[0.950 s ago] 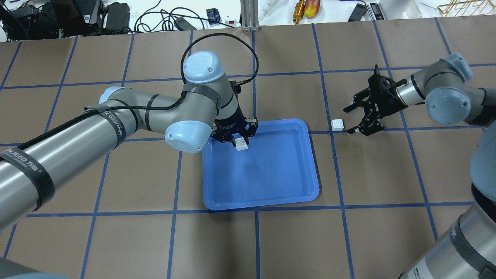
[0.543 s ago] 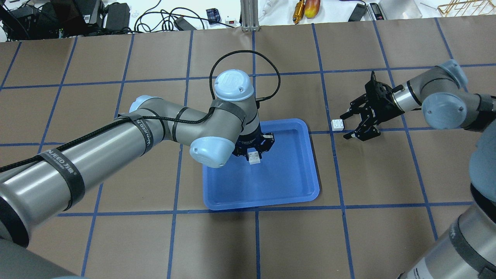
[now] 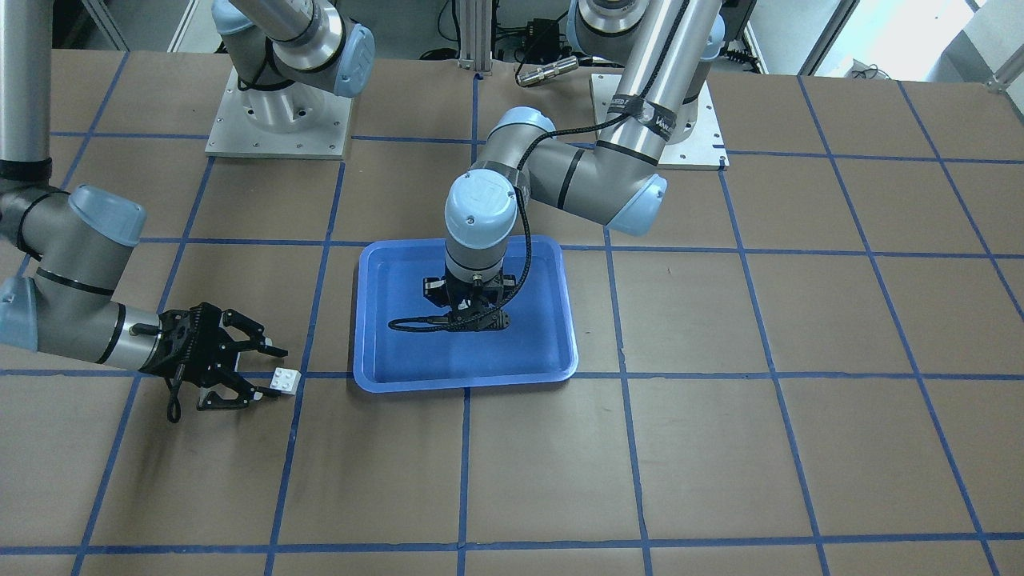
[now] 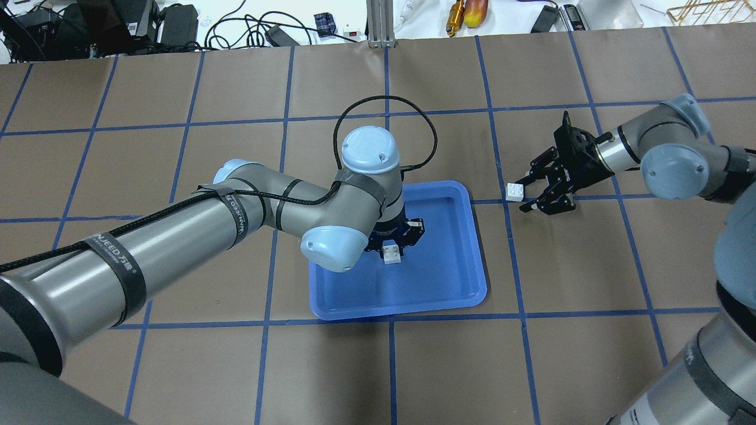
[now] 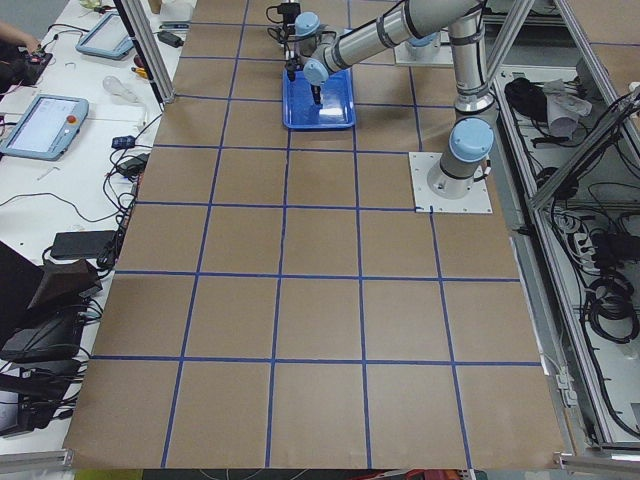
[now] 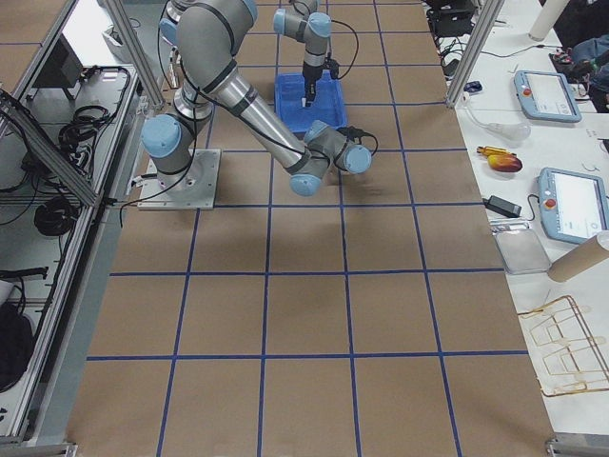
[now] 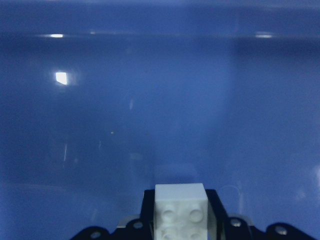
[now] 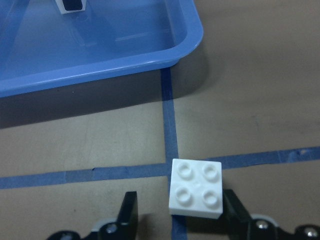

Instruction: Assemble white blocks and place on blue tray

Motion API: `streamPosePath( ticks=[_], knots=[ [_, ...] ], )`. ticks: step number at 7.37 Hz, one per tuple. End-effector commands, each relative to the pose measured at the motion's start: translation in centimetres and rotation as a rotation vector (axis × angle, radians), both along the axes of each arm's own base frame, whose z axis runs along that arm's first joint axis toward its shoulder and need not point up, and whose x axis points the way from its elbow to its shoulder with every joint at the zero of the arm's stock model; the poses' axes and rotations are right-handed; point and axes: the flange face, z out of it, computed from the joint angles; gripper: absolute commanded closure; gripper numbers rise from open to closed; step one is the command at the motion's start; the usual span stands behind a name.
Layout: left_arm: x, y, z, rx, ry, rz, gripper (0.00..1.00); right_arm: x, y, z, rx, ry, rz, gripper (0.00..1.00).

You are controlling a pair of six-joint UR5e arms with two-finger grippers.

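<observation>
The blue tray (image 4: 449,277) lies at the table's middle; it also shows in the front view (image 3: 384,352). My left gripper (image 4: 393,245) points down over the tray's middle and is shut on a white brick (image 4: 390,254), studs showing in the left wrist view (image 7: 181,207) close above the tray floor. A second white brick (image 4: 514,192) lies on the brown table on a blue tape line, right of the tray. My right gripper (image 4: 528,196) is open, its fingers on either side of this brick (image 8: 196,194), low over the table. The tray's corner (image 8: 125,62) lies beyond it.
Cables, tools and a metal post (image 4: 378,23) line the table's far edge. The arm bases (image 3: 276,120) stand on the robot's side. Operators' tablets (image 6: 547,95) lie on a side bench.
My left arm has carried its white brick rightward and nearer, from the tray's far left corner to its middle. My right gripper has moved left, and its fingers now flank the loose brick.
</observation>
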Motion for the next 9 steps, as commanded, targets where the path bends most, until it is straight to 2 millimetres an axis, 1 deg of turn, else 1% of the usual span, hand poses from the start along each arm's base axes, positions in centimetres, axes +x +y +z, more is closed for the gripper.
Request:
streamPosePath(
  ticks=[1,2,3,4,5,6,7,8,9],
  knots=[
    [0.0,0.2,-0.2,0.005,-0.006,0.030,0.04,-0.1,-0.2,0.3,-0.007,0.005,0.001,0.94],
    [-0.1,0.2,0.1,0.000,-0.003,0.032,0.03,-0.2,-0.3,0.6,-0.007,0.007,-0.006,0.99],
    [-0.1,0.0,1.3,-0.023,0.009,0.018,0.03,-0.1,-0.4,1.3,-0.018,0.013,-0.005,1.00],
    [0.8,-0.8,3.6,-0.060,0.036,0.020,0.00,0.6,-0.4,2.6,-0.036,0.023,0.007,1.00],
    [4.1,-2.6,5.6,-0.090,0.060,0.028,0.00,1.8,0.0,4.3,-0.053,0.037,0.029,1.00],
    [7.2,-3.6,6.1,-0.081,0.136,-0.052,0.03,2.8,0.3,5.3,-0.060,0.042,0.046,1.00],
    [10.2,-3.4,5.0,-0.058,0.222,-0.085,0.05,3.9,0.7,5.2,-0.037,0.036,0.065,1.00],
    [12.8,-2.9,3.6,-0.026,0.344,-0.050,0.16,5.2,1.2,5.3,-0.007,0.047,0.097,1.00],
    [14.4,-2.3,2.8,-0.073,0.430,-0.070,0.32,7.6,2.0,5.8,-0.008,0.062,0.145,1.00]
  ],
)
